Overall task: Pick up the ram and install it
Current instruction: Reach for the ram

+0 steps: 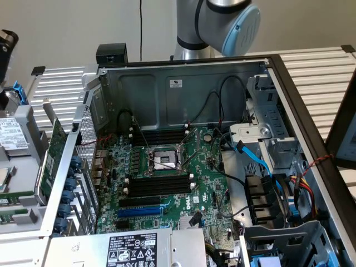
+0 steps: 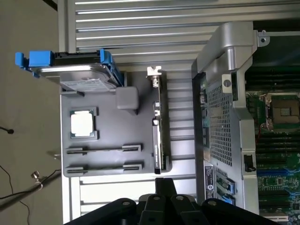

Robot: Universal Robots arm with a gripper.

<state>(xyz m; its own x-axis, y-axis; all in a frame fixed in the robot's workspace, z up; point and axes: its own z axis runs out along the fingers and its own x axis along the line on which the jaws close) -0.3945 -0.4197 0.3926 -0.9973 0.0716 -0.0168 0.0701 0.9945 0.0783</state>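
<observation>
Showing partly cut off, the claw [image 2: 165,182] is pinched together near the edge-on ram [image 2: 103,168]

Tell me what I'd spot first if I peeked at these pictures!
The open computer case fills the middle of the exterior view, with a big green board full of black slots. Behind it stands the grey robot arm with a blue cap. In the wrist view, a grey tray beside the case holds a shiny square chip and a drive in a blue frame.
</observation>
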